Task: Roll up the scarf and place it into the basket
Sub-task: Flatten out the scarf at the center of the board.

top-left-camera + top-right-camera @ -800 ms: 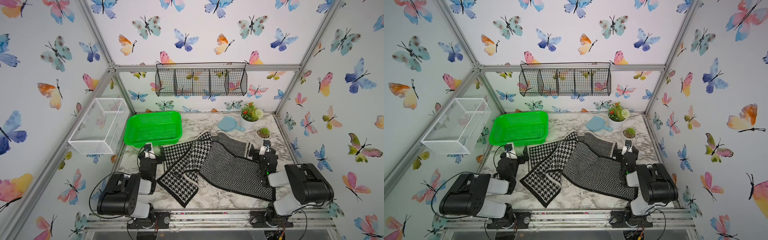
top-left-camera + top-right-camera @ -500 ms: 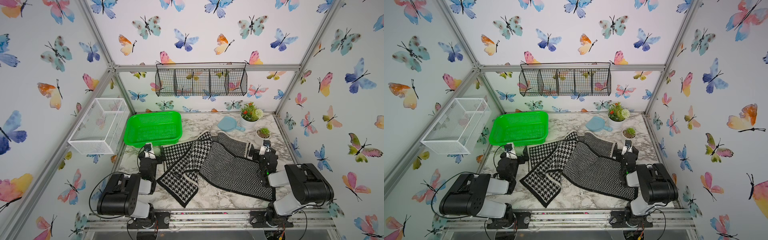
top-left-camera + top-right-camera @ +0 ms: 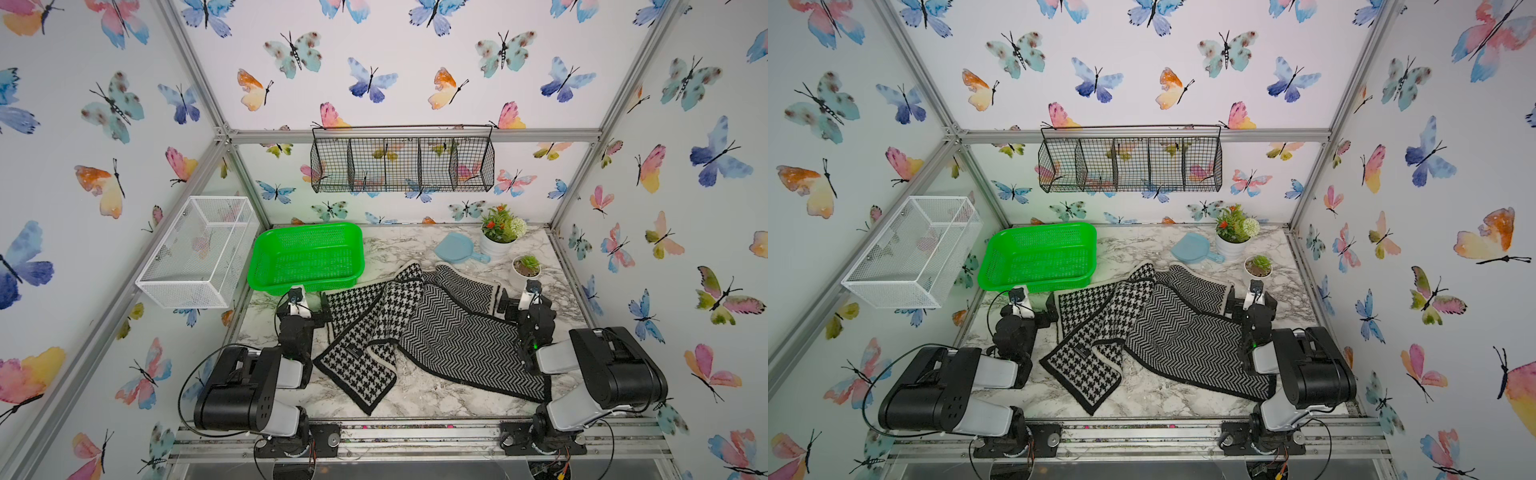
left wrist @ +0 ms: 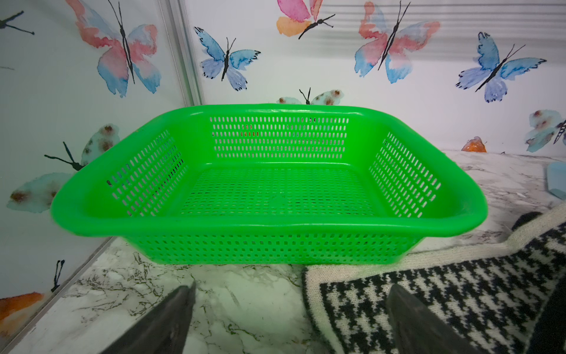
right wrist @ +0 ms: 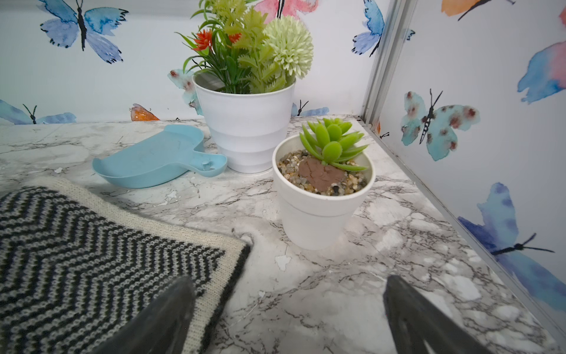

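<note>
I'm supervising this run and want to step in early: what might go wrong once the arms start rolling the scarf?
1. The scarf lies crumpled with overlapping folds, so the roll may come out lopsided or loose.
2. The small succulent pot and blue scoop sit near the scarf's corner by the open right gripper; a sweep might knock them.

Soft knitted scarf (image 3: 449, 332), glossy green plastic basket (image 3: 305, 227), smooth marble-look tabletop (image 3: 415, 399), black wire rack (image 3: 403, 164), matt white pot (image 5: 318, 220)
</note>
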You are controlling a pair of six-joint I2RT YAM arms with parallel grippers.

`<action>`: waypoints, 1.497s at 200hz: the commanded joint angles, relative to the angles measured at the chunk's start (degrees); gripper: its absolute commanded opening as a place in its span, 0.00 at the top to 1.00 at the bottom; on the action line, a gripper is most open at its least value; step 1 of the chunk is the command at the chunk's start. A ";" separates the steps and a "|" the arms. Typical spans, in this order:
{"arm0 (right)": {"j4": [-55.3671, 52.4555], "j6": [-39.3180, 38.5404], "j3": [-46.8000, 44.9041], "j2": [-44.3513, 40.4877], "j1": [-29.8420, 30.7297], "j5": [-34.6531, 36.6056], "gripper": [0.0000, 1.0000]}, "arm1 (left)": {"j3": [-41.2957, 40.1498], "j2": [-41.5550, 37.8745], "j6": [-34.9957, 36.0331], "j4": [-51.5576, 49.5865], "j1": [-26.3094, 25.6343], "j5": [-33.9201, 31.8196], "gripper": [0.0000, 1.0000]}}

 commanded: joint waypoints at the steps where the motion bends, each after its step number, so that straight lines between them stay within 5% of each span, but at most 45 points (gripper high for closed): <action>1: 1.60 0.45 -0.31 -0.28 -0.02 0.95 0.02 | 0.68 -0.08 0.58 0.05 0.31 1.42 0.02; 30: 3.25 1.48 -1.98 -1.84 0.00 2.97 0.01 | 1.01 -1.59 1.12 -1.33 0.22 1.52 0.02; 68: 6.92 1.89 -5.02 -3.55 -0.02 3.48 0.01 | 9.34 -9.33 0.68 -21.37 -0.38 -1.25 0.02; 103: 10.67 2.58 -9.82 -9.65 0.77 8.18 0.01 | 23.05 -14.28 -16.78 -50.41 -0.82 -5.23 0.02; 117: 3.19 4.55 -8.81 -14.76 0.77 11.54 0.01 | 28.67 -14.45 -21.11 -60.69 -1.79 -0.16 0.02; 136: -13.11 7.95 -2.44 -20.00 0.86 14.19 0.01 | 33.67 -14.62 -31.78 -72.69 -6.23 -4.98 0.02; 152: -27.42 11.19 3.99 -22.55 0.88 14.75 0.01 | 35.62 -16.03 -34.13 -79.70 -9.08 -0.68 0.02; 176: -46.92 14.08 12.04 -24.45 0.86 15.01 0.01 | 32.86 -21.40 -36.57 -83.13 -13.42 5.99 0.02; 200: -60.39 19.31 15.97 -26.78 0.92 14.18 0.01 | 26.59 -31.56 -40.92 -83.88 -18.81 4.97 0.02; 232: -69.42 22.94 17.15 -30.63 0.77 6.76 0.01 | 22.48 -42.56 -52.36 -92.47 -22.88 4.03 0.02; 264: -74.46 25.65 17.61 -33.36 0.77 3.10 0.01 | 24.40 -37.74 -56.51 -104.93 -24.22 9.13 0.02; 299: -78.90 25.69 18.82 -33.51 0.78 2.05 0.01 | 22.88 -35.52 -60.99 -107.75 -30.52 9.74 0.01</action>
